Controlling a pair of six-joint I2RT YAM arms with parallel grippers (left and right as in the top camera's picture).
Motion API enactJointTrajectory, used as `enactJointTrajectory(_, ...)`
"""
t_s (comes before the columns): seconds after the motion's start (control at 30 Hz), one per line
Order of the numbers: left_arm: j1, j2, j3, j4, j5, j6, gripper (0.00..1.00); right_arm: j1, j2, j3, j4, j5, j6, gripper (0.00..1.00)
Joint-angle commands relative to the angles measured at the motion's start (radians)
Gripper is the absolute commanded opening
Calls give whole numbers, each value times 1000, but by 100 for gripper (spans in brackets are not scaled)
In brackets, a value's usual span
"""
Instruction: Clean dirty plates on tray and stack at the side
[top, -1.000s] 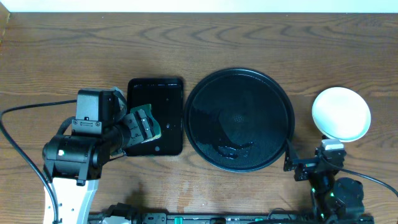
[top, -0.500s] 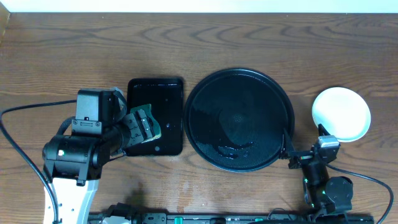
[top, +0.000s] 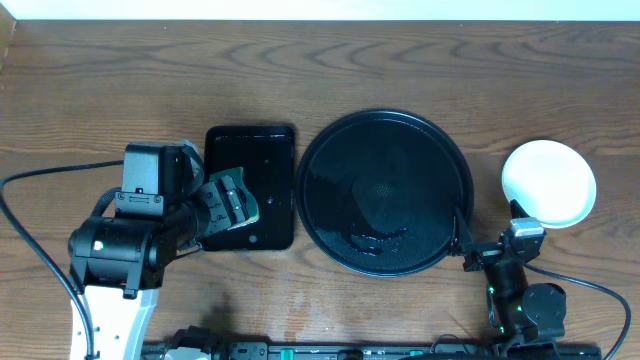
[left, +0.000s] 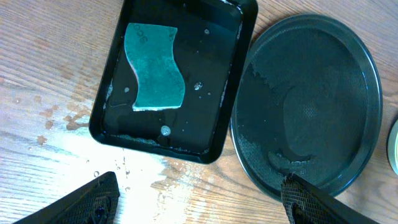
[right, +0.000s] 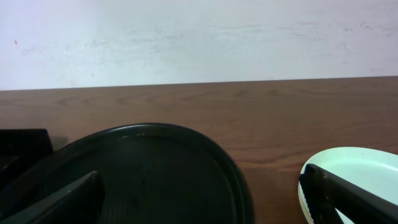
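The large round black plastic tray (top: 385, 192), raised at the rim, sits mid-table on the brown wood-grain tabletop (top: 400, 60), and its finely ribbed floor is glossy with water. Just beside it on the left, the smaller rectangular black tray (top: 250, 150) holds a few scattered water drops and a wavy-edged teal sponge (left: 154, 66) lying flat. The small round pale plastic plates (top: 548, 183) rest stacked on bare wood to the right of the round tray. The left gripper (top: 228, 200) hangs over the rectangular tray, jaws spread wide and gripping nothing. The right gripper (top: 492, 247), well above the table between the round tray and the plates, is likewise spread wide and empty.
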Motion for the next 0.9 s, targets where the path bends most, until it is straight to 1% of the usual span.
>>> enactJointTrajectory(0.0,5,-2,24,-3,6,13,84,13,-5,-5,0,-4,9,99)
enactJointTrajectory(0.17,5,-5,22,-4,1,17,84,13,-5,-5,0,-4,9,99)
enactJointTrajectory(0.27,5,-36,5,-11,-2,17,84,13,-5,-5,0,-4,9,99)
enactJointTrajectory(0.37,5,-114,-34,45,-123,16,84,13,-5,-5,0,-4,9,99)
enactJointTrajectory(0.43,6,-185,-88,130,-146,17,84,13,-5,-5,0,-4,9,99)
enactJointTrajectory(0.53,16,-333,-229,317,-144,17,85,13,-5,-5,0,-4,9,99)
enactJointTrajectory(0.57,26,-412,-319,407,-145,21,84,13,-5,-5,0,-4,9,99)
enactJointTrajectory(0.6,32,-451,-364,451,-145,29,84,13,-5,-5,0,-4,9,99)
enactJointTrajectory(0.63,38,-498,-418,505,-144,46,84,13,-5,-5,0,-4,9,99)
enactJointTrajectory(0.67,46,-580,-511,594,-128,72,84,13,-5,-5,0,-4,9,99)
enactJointTrajectory(0.77,55,-693,-642,721,-92,124,84,13,-5,-5,0,-4,9,99)
enactJointTrajectory(0.87,56,-793,-752,819,-89,158,85,13,-5,-5,-1,-4,9,99)
